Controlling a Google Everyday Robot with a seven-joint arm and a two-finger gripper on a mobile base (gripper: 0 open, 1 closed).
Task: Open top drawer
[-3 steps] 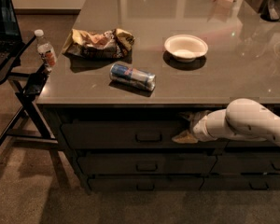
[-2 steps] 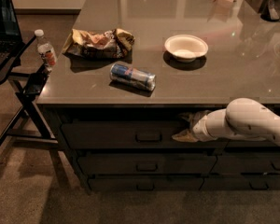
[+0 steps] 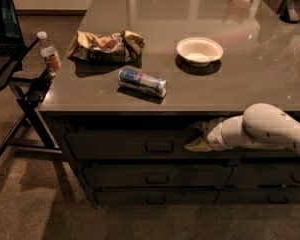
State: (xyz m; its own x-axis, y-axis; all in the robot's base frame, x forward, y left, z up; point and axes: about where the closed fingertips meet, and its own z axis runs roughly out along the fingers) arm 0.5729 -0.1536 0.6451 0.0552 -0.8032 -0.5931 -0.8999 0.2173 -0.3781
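Observation:
The top drawer (image 3: 115, 145) is the wide dark front just under the counter's edge, with a small loop handle (image 3: 159, 146) at its centre. The front sits in line with the cabinet and no inside shows. My gripper (image 3: 196, 136) comes in from the right on a white arm (image 3: 262, 129). It is level with the drawer front, a short way right of the handle and not touching it. It is open, with one finger high and one low and nothing between them.
Two lower drawers (image 3: 157, 178) sit beneath, and a narrower stack (image 3: 285, 176) is to the right. On the counter (image 3: 250, 79) lie a can (image 3: 142, 82), a chip bag (image 3: 106, 46) and a white bowl (image 3: 199, 51). At the left, a stand (image 3: 25, 96) holds a laptop and a water bottle (image 3: 49, 55).

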